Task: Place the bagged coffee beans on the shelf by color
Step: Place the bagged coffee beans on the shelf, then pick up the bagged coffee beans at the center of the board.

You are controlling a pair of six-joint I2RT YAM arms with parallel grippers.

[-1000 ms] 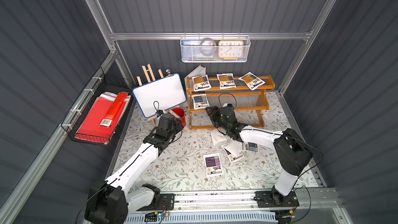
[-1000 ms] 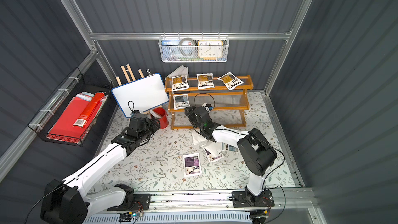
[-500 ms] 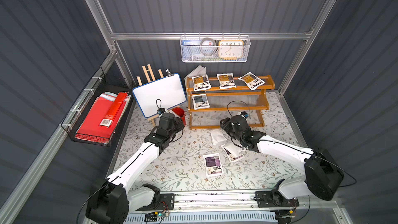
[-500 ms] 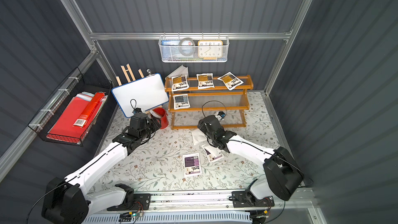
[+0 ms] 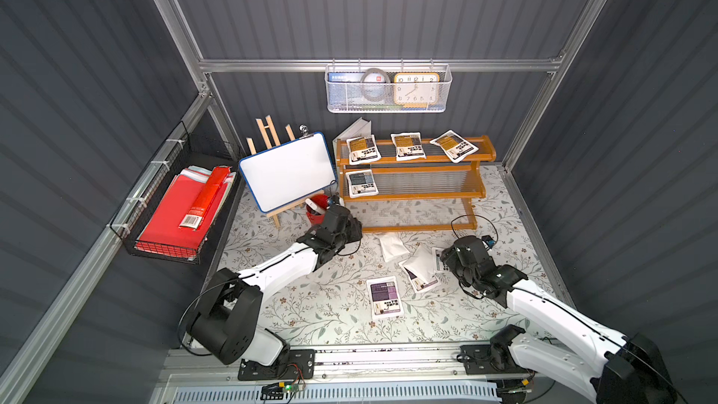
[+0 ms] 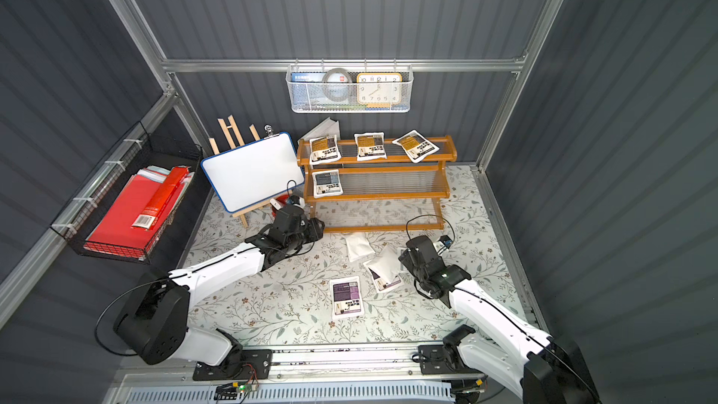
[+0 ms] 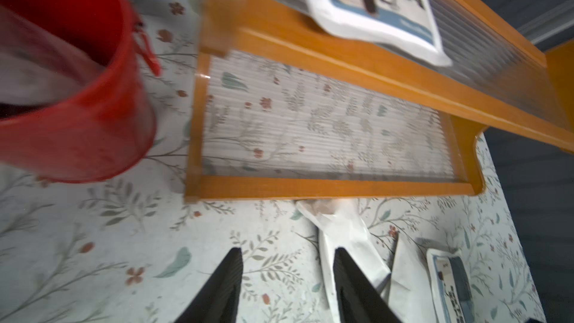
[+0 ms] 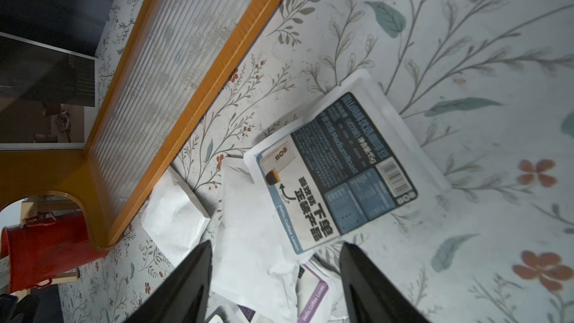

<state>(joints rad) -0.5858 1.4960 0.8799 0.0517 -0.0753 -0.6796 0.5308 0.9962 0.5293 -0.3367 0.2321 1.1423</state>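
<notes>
Back from the orange-brown wooden stepped shelf [image 5: 412, 196], the right claw [image 8: 275, 243], spread and empty, now hovers over the white blue-grey-labelled coffee pouch [image 8: 338, 166] lying on the floral table [image 5: 311, 305] toward its right edge, likely the next pick.

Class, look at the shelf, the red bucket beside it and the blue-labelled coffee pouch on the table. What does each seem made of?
Shelf: frame looks like varnished orange-brown wood, smooth with a sheen; slats seem clear ribbed plastic, floral pattern showing through.
Red bucket: glossy, perhaps painted metal or plastic.
Blue-labelled pouch: matte white creased film or paper, printed label.
</notes>
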